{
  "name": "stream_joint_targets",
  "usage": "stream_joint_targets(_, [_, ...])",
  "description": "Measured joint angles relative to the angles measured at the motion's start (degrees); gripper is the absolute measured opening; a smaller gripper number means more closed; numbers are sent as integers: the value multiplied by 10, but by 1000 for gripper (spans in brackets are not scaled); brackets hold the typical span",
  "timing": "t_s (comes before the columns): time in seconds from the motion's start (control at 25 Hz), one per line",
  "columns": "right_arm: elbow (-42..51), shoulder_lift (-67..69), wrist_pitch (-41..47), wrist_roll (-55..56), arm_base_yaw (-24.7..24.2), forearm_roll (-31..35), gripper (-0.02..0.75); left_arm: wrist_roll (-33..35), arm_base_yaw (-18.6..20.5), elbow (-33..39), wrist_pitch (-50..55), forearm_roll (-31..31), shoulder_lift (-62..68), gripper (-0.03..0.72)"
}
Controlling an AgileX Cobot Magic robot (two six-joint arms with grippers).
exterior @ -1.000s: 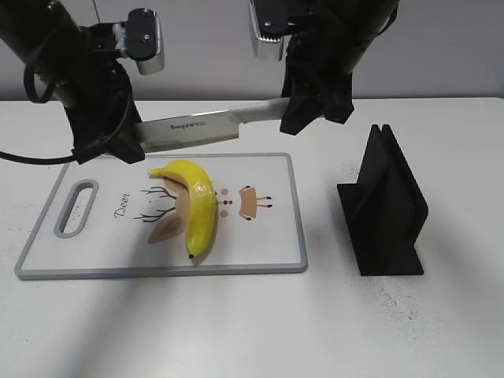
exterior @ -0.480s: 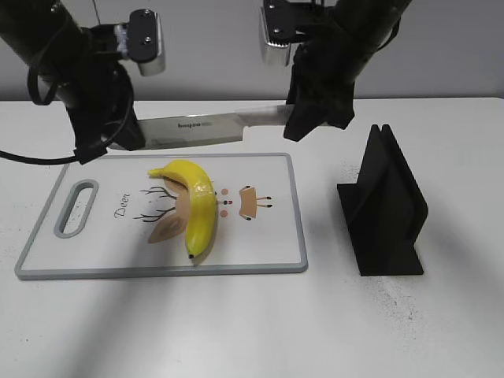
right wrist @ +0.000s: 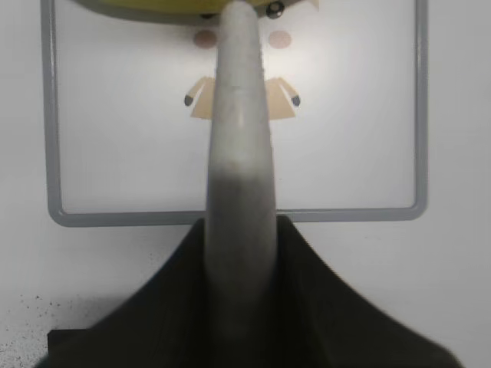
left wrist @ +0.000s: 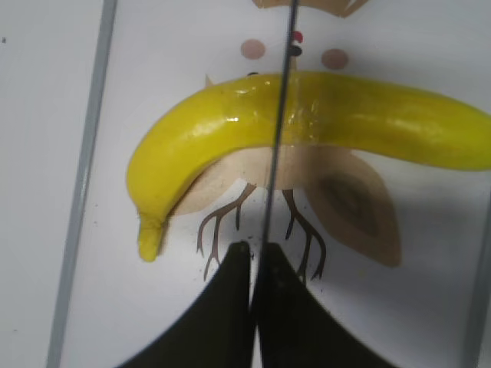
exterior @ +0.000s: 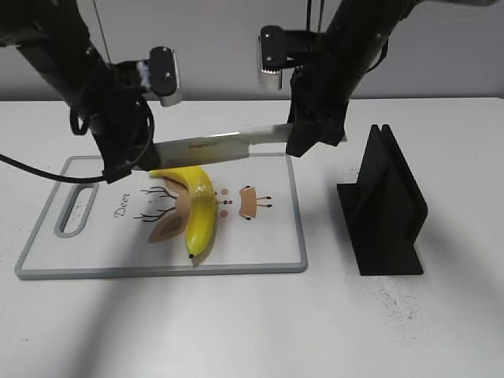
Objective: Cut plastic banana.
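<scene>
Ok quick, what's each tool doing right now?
Left tool: closed on the knife blade tip.
Right tool: closed on the knife handle.

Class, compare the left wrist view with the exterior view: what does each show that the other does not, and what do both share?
Only the left wrist view shows the knife edge-on as a thin line lying across the banana near its middle, with the left gripper pinching the blade.

Only the exterior view shows the black stand on the table, the right gripper on the knife's handle end, and the cutting board with its handle slot.

Both show the banana lying on the board's deer drawing, under the knife.
</scene>
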Motion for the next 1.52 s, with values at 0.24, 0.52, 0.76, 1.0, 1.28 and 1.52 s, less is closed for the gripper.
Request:
stream_joint_targets(0.24, [-3,84,-12,31,2,-40,172,4,0,0,-43,-25,77,6])
stream_joint_targets(0.52, [-16,95,-10,39,7,-57,174,4,-1,-1,-45,-27,78,6])
stream_joint_targets(0.76, [-67,100,21,74,13,-74,180,0,0,0,-48,-5,68,2])
stream_joint_targets(1.0, [-93,66,65,79,14,-73,181,-1,0,0,-10,-1,16,1])
stream_joint_targets(1.28, [-95,8,78,78,18,-64,188,-8,0,0,62,-7,-52,-3])
stream_joint_targets(1.52, [-95,-10,79,75,18,-59,196,-9,1,0,82,-12,-84,-5])
